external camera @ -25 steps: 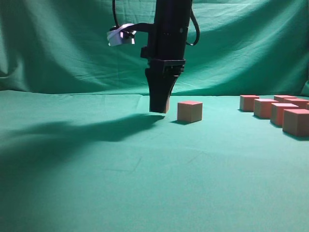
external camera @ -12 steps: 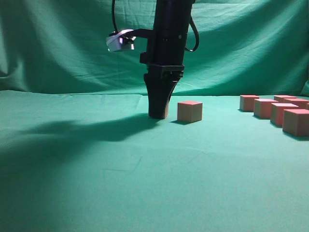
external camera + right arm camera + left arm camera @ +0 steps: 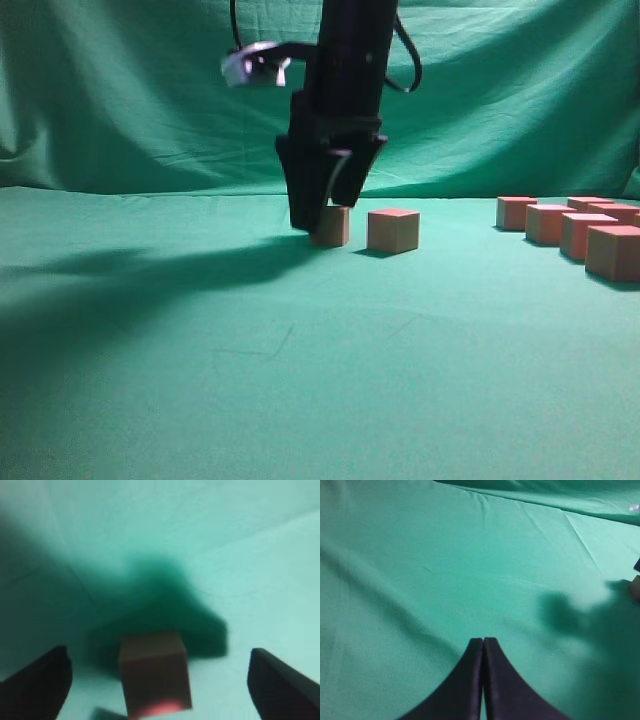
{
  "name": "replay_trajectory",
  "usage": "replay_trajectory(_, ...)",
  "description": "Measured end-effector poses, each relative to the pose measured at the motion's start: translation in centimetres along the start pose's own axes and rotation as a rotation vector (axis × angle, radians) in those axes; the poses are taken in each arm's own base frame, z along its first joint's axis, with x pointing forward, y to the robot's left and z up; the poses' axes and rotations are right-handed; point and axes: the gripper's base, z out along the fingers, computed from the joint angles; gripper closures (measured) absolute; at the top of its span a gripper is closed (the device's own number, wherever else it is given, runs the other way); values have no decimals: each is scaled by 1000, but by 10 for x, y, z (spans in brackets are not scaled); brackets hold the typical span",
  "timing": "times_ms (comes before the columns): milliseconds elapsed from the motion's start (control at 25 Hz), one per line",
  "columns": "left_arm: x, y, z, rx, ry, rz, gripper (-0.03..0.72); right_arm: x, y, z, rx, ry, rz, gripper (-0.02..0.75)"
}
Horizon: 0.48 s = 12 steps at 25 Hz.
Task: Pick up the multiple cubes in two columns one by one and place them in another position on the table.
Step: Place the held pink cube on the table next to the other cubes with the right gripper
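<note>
Your right gripper [image 3: 325,205] is spread over a cube [image 3: 331,226] at frame centre
It seems clear of that cube; your left gripper [image 3: 483,645] is pressed together over the table [image 3: 445,565]

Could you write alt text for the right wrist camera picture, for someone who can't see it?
A small reddish-brown cube sits on green cloth between two wide-open black gripper fingers, in dark shadow. The picture is blurry.

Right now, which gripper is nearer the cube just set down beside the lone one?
Right. The right gripper hangs open directly over that cube; the left gripper is shut, elsewhere over bare cloth.
</note>
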Motion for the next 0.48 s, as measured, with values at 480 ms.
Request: replay_trajectory(480, 0, 0, 0, 0, 0, 0, 688, 8, 19, -154, 127, -195, 243, 169)
